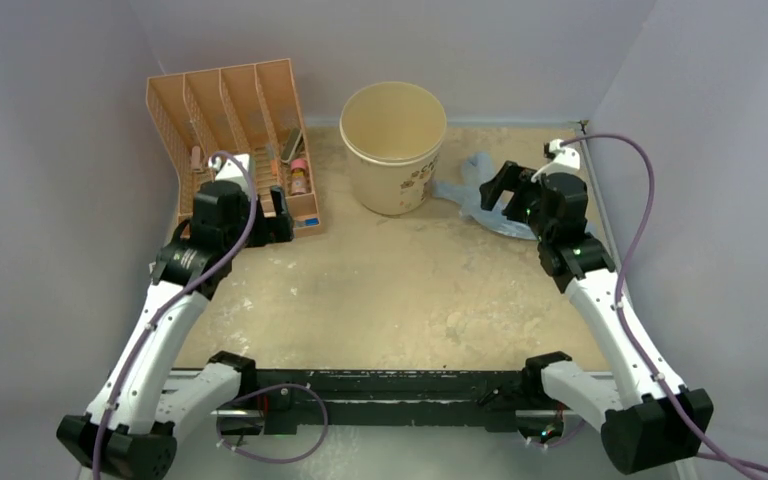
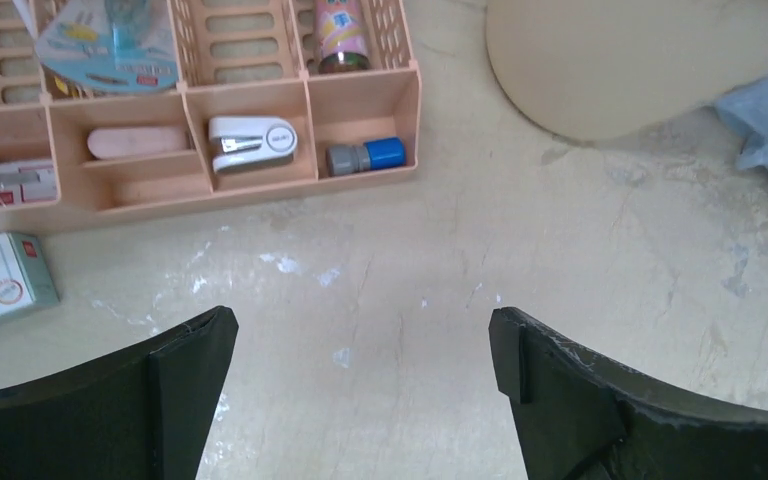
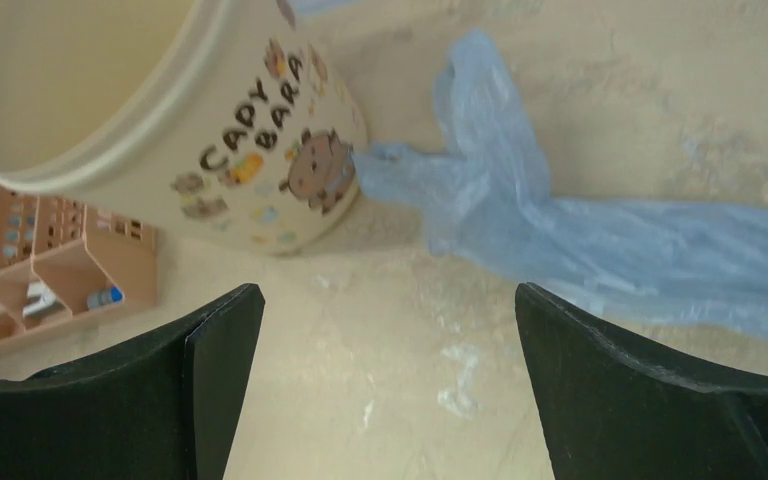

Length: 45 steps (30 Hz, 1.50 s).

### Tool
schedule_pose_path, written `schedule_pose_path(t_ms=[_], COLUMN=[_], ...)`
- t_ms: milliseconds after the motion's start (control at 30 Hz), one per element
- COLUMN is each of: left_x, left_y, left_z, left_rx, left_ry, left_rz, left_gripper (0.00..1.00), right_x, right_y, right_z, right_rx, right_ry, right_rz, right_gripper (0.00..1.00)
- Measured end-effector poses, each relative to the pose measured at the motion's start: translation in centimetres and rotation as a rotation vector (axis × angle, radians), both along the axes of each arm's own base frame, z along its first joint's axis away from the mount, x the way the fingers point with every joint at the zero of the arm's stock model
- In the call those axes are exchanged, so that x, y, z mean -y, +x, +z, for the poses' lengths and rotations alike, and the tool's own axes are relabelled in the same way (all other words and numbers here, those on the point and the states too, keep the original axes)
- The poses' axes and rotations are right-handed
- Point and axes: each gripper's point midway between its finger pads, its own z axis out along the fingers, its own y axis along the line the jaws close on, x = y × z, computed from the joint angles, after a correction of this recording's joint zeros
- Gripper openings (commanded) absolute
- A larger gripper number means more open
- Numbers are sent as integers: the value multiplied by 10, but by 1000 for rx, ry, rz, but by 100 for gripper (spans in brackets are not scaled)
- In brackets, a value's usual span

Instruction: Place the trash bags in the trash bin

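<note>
Table point(image 1: 380, 290) holds one bin point(image 1: 396, 188), one bag point(image 1: 475, 196), one rack point(image 1: 222, 108).

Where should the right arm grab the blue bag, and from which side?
Probably the bunched middle of the bag, from above with the open right gripper: it lies flat on the table, so only a top-down pinch works, and that part sits clear of the bin.

Soft, even light falls from above; the bin point(image 1: 393, 150) casts a faint shadow on the table point(image 1: 380, 290). My right wrist view looks somewhat blurred.
</note>
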Motion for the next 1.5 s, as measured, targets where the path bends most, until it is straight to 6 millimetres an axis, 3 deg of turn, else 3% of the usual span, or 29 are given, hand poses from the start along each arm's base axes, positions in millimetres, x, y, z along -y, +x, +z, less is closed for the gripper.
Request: schedule_pose_path(t_ms=[233,433,633,800,933,1033,1167,1233,1300,1367,1500], left_x=[-2,11,27,41,46,45,46,47,48,47,43], left_y=[-37,-53,-57,-61,-70,-73,-73,-72,-72,-71,-66], left_z=[-34,-51,-65,-70,-70,-61,-52,-50,-51,-51,-49], left_rx=[8,-24,-74,-86,-73,-30,15,21,17,15,22], left_ry=[-25,-70,-120,-166,-194,-208,-220,-223,-227,-232,-253], left_rz=[7,-54,-123,-192,-228,-228,-236,-239,-243,-243,-227], left_gripper=[100,100,100,100,100,100,100,100,100,100,100], right_x=[-3,3,16,30,34,32,24,23,21,18,0], right_y=[-34,-36,-23,16,68,95,99,95,86,76,48], right_z=[-35,-54,-70,-76,-92,-126,-179,-192,-193,-182,-125], right_rx=[-37,-79,-126,-162,-205,-271,-385,-412,-405,-366,-190], right_ry=[43,67,67,4,-49,-81,-108,-117,-113,-97,-18], right_rz=[43,-8,-114,-221,-286,-284,-239,-223,-200,-163,-31], right_gripper=[99,99,99,98,89,79,50,40,33,30,25])
